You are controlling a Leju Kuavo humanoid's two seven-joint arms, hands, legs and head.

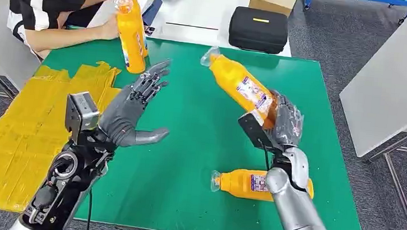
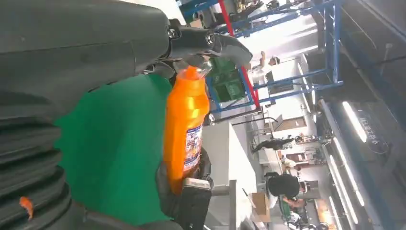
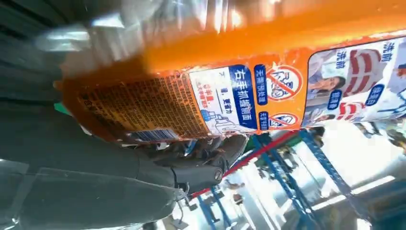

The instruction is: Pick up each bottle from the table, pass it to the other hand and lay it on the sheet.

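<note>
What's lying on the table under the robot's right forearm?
An orange bottle lies on its side on the green table, cap toward the left hand. The right forearm covers its base end.

grey carpet floor (image 1: pixel 332 37), white tables (image 1: pixel 396 83), blue racks (image 2: pixel 330 72).

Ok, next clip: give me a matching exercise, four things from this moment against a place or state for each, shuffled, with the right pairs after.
Things:
1. raised bottle
2. lying bottle
3. left hand
4. yellow sheet

States:
A. flat on the green table, near the robot
B. open, fingers spread, holding nothing
C. gripped in the right hand, tilted, off the table
D. spread on the table on the robot's left

Pairs: 1-C, 2-A, 3-B, 4-D
</note>
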